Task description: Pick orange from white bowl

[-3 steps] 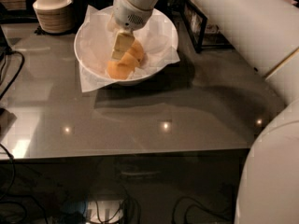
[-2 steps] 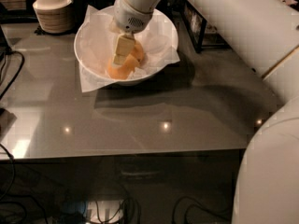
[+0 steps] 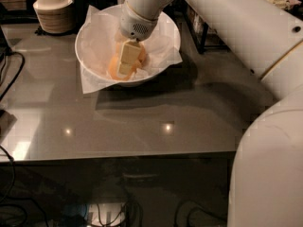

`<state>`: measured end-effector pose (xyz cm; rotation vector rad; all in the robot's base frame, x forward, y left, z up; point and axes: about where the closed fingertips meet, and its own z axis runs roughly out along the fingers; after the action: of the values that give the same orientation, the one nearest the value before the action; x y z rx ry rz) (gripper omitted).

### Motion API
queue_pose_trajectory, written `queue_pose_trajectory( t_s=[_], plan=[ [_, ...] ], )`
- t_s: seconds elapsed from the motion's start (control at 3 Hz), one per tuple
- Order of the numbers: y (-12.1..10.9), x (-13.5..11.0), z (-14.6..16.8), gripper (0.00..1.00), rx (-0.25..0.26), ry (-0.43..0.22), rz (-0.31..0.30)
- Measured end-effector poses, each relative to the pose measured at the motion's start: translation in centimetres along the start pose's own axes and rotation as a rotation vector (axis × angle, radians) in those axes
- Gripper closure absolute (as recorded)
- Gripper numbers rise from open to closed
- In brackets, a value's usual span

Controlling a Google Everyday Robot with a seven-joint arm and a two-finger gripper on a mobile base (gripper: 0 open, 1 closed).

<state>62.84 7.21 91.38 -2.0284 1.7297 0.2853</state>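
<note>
Glossy grey desk (image 3: 142, 122) fills most of the view and mirrors a few small ceiling lights. Dark cables (image 3: 9, 72) trail along its left edge. At the far side stands the white bowl (image 3: 176, 30), lined with crinkled white paper (image 3: 97, 41) whose corners hang over the rim at the front left and on the right. The orange (image 3: 112, 66) lies at the bottom of that bowl, on the paper. My arm (image 3: 222, 18) comes in from the upper right, and my end effector (image 3: 124, 70) points down inside the bowl, right at the orange and covering part of it. Whether it is closed on the fruit or merely against it, I cannot tell. Left of the bowl, near the desk's far corner, sits a stack of small cream bowls (image 3: 53, 11).
</note>
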Motion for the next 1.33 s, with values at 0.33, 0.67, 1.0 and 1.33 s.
queue_pose_trajectory(
  t_s=[0.33, 0.67, 1.0, 1.33],
  plan=[
    [0.0, 0.9, 0.4, 0.26, -0.002, -0.002, 0.036],
    [-0.5, 1.4, 0.0, 0.29, 0.043, -0.01, 0.087],
    [-0.8, 1.5, -1.9, 0.29, 0.171, -0.008, 0.18],
    [-1.6, 0.9, -1.7, 0.29, 0.211, -0.037, 0.221]
  ],
)
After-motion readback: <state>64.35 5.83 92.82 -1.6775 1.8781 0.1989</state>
